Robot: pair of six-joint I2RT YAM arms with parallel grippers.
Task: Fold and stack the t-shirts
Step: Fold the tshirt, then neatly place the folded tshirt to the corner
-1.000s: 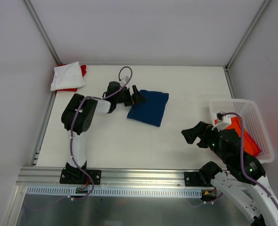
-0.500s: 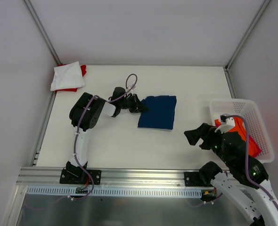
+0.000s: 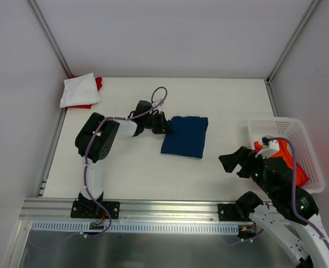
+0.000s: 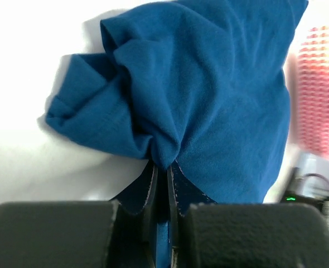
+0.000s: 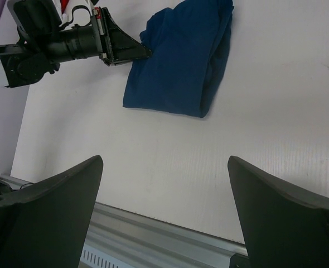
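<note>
A folded navy blue t-shirt (image 3: pixel 185 136) lies mid-table, also seen from the wrists (image 4: pixel 209 95) (image 5: pixel 178 61). My left gripper (image 3: pixel 165 128) is shut on the shirt's left edge, and the cloth bunches up between its fingertips (image 4: pixel 161 167). A folded white t-shirt (image 3: pixel 80 89) lies on a red one (image 3: pixel 98 83) at the far left corner. An orange t-shirt (image 3: pixel 290 156) sits in the basket. My right gripper (image 3: pixel 234 161) hangs open and holds nothing above the table's near right part (image 5: pixel 164 167).
A white plastic lattice basket (image 3: pixel 304 139) stands at the right edge of the table. A metal rail (image 3: pixel 170 209) runs along the near edge. Walls close in on the left, back and right.
My left gripper has closed on the navy shirt's left edge and swung it round, shifting it rightward. The right arm has edged slightly to the right.
</note>
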